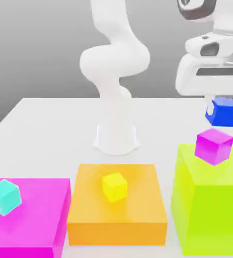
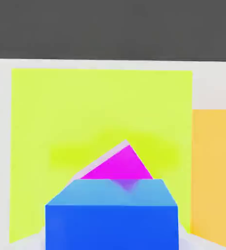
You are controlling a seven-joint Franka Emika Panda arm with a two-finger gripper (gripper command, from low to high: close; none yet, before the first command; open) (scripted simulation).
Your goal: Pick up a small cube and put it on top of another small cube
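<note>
Nothing here is a real container; the big blocks act as stands. Lime-green block (image 1: 209, 201), at the exterior view's right, carries the small purple-magenta cube (image 1: 214, 145) on its top face, sitting near the back edge and turned a bit off the block's sides. Orange block (image 1: 117, 206) in the middle carries a yellow cube (image 1: 114, 187), roughly centred. Flat magenta block (image 1: 30, 214) at the exterior view's left carries a cyan cube (image 1: 4, 196), sitting flat, turned w/ a corner towards the camera.

Deep-blue cube (image 1: 222, 111) is up in the air, just above the purple-magenta cube w/ a clear gap between them, not touching. It hangs right under the gripper (image 1: 222, 99); the fingertips are hidden behind the cube & hand body, so can't tell if the jaws are pinching it or spread off it.

In the hand view the deep-blue cube (image 2: 112, 215) sits close to the lens, w/ a corner of the purple-magenta cube (image 2: 118, 166) peeking past it on the lime-green block (image 2: 100, 112); orange block (image 2: 215, 171) alongside.

White table (image 1: 48, 116) under all. Arm's base (image 1: 117, 133) stands behind the orange block, well apart from the cubes. Nothing stands between the two task cubes.
</note>
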